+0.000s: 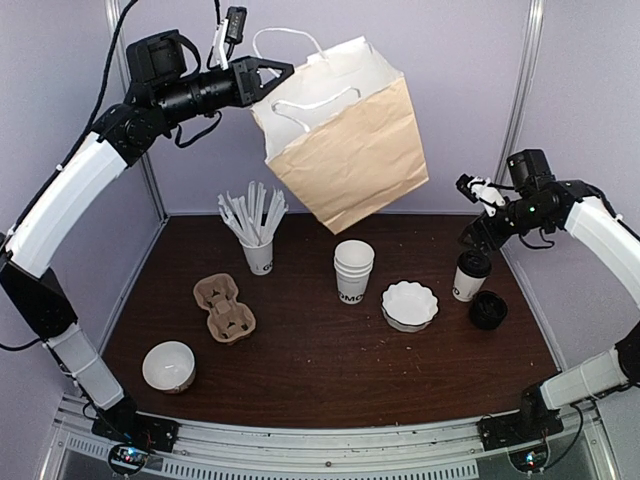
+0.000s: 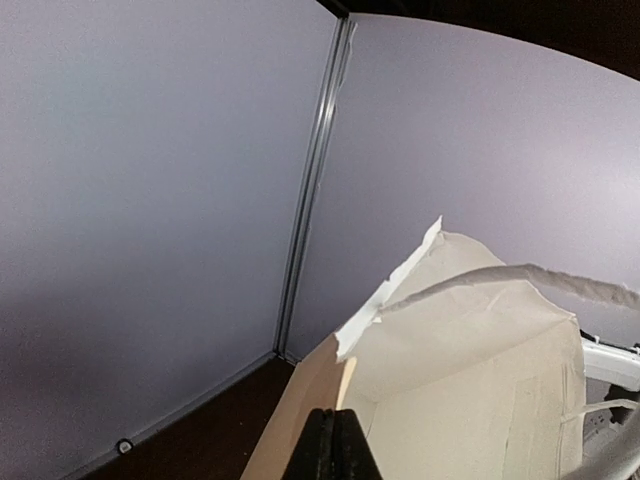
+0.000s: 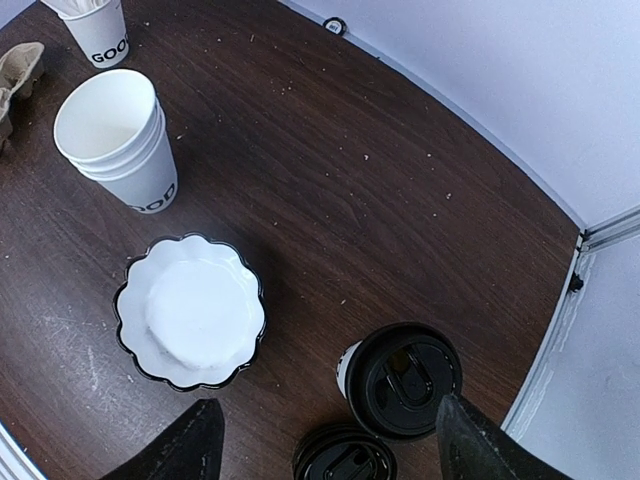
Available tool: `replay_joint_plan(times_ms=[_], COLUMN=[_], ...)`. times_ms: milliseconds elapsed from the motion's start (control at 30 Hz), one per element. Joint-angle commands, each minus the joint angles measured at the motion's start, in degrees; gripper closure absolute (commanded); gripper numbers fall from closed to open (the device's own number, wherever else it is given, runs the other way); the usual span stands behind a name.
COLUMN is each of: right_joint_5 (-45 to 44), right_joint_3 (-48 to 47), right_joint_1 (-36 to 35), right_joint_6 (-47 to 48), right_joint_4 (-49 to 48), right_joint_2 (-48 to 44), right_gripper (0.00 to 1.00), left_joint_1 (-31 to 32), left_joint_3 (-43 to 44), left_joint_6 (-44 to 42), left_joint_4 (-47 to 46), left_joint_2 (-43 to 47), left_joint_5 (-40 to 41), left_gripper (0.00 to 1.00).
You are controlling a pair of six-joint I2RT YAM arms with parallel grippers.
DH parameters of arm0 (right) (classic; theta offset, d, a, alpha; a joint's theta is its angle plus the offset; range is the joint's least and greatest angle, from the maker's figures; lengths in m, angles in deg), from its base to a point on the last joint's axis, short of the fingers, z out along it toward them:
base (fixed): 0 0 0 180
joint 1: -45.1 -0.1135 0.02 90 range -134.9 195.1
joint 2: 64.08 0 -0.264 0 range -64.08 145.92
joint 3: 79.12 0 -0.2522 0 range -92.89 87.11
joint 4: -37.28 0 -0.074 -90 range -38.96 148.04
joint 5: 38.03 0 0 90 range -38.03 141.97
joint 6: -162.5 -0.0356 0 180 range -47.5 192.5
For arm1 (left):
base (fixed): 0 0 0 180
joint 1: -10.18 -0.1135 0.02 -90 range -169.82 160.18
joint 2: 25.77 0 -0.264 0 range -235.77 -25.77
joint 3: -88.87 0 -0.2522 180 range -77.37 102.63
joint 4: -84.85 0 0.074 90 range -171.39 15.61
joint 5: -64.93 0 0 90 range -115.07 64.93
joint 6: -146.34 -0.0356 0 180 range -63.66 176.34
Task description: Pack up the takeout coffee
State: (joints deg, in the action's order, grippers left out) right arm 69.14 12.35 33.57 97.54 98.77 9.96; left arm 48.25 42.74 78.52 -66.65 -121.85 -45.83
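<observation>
The takeout coffee [image 1: 470, 276], a white cup with a black domed lid [image 3: 405, 378], stands upright at the table's right side. My right gripper [image 1: 474, 232] hovers open just above it; in the right wrist view the gripper [image 3: 325, 402] spans wide, and the right fingertip [image 3: 455, 420] sits at the lid's edge. High at the back, my left gripper [image 1: 265, 80] is shut on the rim of a brown paper bag [image 1: 345, 150]. The bag hangs tilted in the air, mouth up. The left wrist view shows the gripper [image 2: 338, 445] pinching the bag's wall [image 2: 470, 370].
A stack of black lids [image 1: 488, 310] [image 3: 345, 455] lies right beside the coffee. A scalloped white bowl [image 1: 409, 304], stacked lidless cups [image 1: 353, 270], a cup of stirrers [image 1: 257, 240], a cardboard cup carrier [image 1: 224, 308] and a white bowl [image 1: 168, 365] stand further left.
</observation>
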Motion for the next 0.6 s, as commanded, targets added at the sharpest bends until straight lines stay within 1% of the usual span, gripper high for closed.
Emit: replay_joint_plan(times_ms=[0, 33, 100, 167, 200, 300, 400, 500, 567], right_joint_5=[0.0, 0.0, -0.2, -0.1, -0.4, -0.5, 0.1, 2.3, 4.2], right_joint_3=[-1.7, -1.7, -1.9, -2.7, -3.6, -5.7, -7.6, -9.7, -10.0], right_joint_1=[0.9, 1.0, 1.2, 1.3, 1.3, 1.6, 1.6, 1.6, 1.7], right_joint_6=[-0.6, -0.5, -0.2, 0.3, 0.3, 0.7, 0.9, 0.2, -0.1], right_joint_4=[-0.4, -0.3, 0.3, 1.9, 2.9, 5.6, 6.8, 8.1, 8.0], right_joint_2=[-2.5, -2.7, -3.0, -2.9, -2.7, -3.2, -4.0, -3.6, -3.6], right_gripper=[0.24, 0.24, 0.24, 0.24, 0.23, 0.22, 0.21, 0.21, 0.21], left_joint_1=[3.6, 4.9, 5.3, 5.3, 5.3, 5.4, 5.4, 5.5, 5.8], left_joint_3=[-1.9, -0.6, 0.2, 0.8, -0.3, -4.9, -6.6, -8.9, -11.8], left_joint_6=[0.2, -0.2, 4.3, 7.3, 8.0, 7.3, 4.7, 3.7, 3.0], left_joint_4=[8.3, 10.8, 10.5, 12.2, 13.0, 16.4, 23.0, 27.5, 28.1], left_joint_2=[3.6, 3.7, 3.0, 2.1, 1.9, 3.1, 4.2, 5.3, 6.2], left_joint_5=[-7.1, -6.9, -11.5, -14.8, -16.6, -19.2, -21.2, -24.2, -25.0], left_gripper=[1.0, 1.0, 1.0, 1.0, 1.0, 1.0, 1.0, 1.0, 1.0])
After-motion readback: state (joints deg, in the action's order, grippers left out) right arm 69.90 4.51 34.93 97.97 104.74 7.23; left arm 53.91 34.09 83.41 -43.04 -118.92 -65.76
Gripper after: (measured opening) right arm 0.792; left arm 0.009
